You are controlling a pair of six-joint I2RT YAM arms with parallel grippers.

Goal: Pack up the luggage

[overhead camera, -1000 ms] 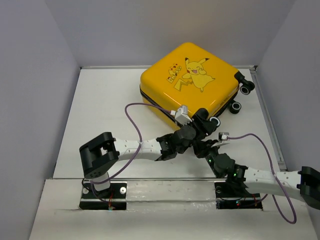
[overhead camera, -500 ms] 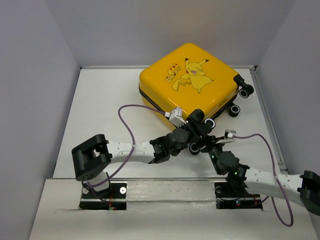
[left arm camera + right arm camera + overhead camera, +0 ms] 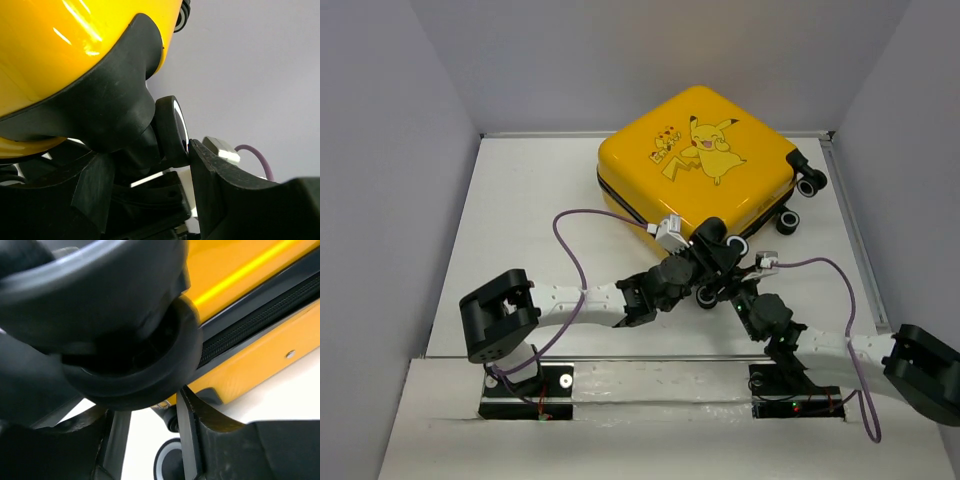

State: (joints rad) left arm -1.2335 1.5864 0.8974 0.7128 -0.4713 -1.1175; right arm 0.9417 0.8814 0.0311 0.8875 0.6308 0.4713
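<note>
**At the case's 6 o'clock corner, both arms crowded the casters**

Toward 1 o'clock on the tabletop point(image 3: 530, 220) lay the luggage point(image 3: 695, 150), flat on its back with the printed shell up. The lid was down, and the zipper point(image 3: 250, 325) ran as a dark line between the yellow halves. Whether that zipper was drawn fully round could not be told.

The left arm point(image 3: 590, 298) reached in from 8 o'clock. Its jaws were closed on a caster wheel point(image 3: 172, 131) at the case's near corner. The black housing filled the gap, and one finger point(image 3: 215, 190) pressed the wheel's white-ringed rim.

The right arm point(image 3: 820, 345) came in from 4 o'clock, just beside the left. Its jaws stood spread and held nothing; a black caster sat right up against them, with the case's yellow side beyond.

Nothing to be packed was in sight, so the step looked like positioning the shut case rather than filling it.

The next move probably called for the right jaws to find their own hold at that corner, or to back clear of the left arm. Any pull through the held caster needed to be slow, because a swivelling wheel makes a loose handle and the case could yaw.
</note>
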